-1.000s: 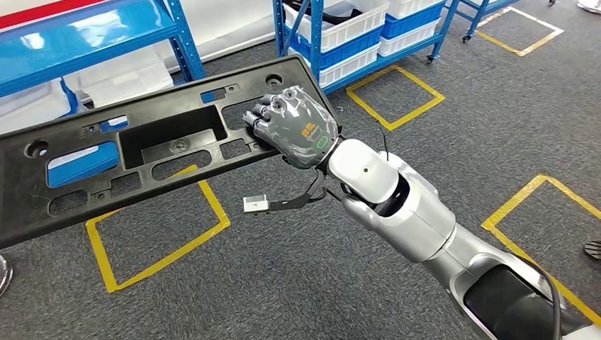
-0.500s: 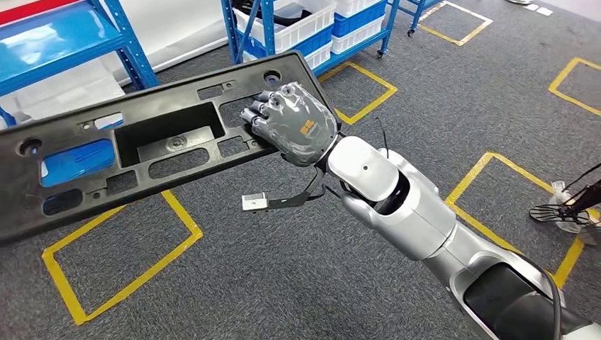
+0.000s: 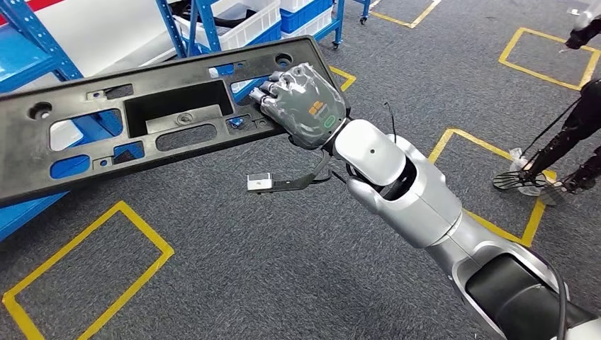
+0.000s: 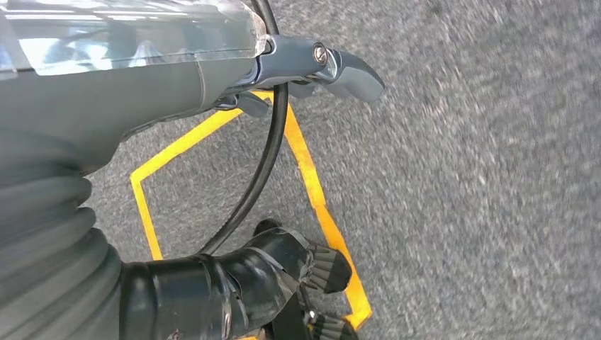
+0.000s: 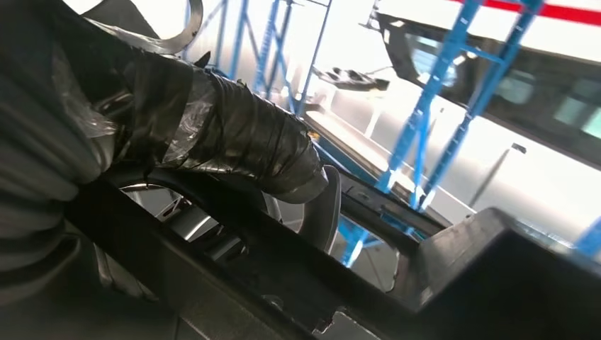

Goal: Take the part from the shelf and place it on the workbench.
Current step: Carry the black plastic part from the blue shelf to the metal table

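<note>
The part (image 3: 142, 134) is a long black plastic panel with several cut-outs, held in the air over the floor and slanting down to the left. My right hand (image 3: 305, 106) grips its right end, fingers hooked into the cut-out there. In the right wrist view the taped dark fingers (image 5: 234, 142) wrap the panel's black rim (image 5: 212, 283). My left hand (image 4: 212, 177) hangs over the grey floor, its fingers (image 4: 340, 67) and thumb (image 4: 283, 269) apart with nothing between them.
Blue shelves (image 3: 42, 42) with white bins (image 3: 241, 21) stand at the back left. Yellow tape squares (image 3: 92, 283) mark the grey carpet. A black robot stands at the right edge beside a wire object (image 3: 521, 180) on the floor.
The whole picture has shifted as the camera turned: the shelves slid left and a black robot came into view at the right. My right hand keeps its grip on the part.
</note>
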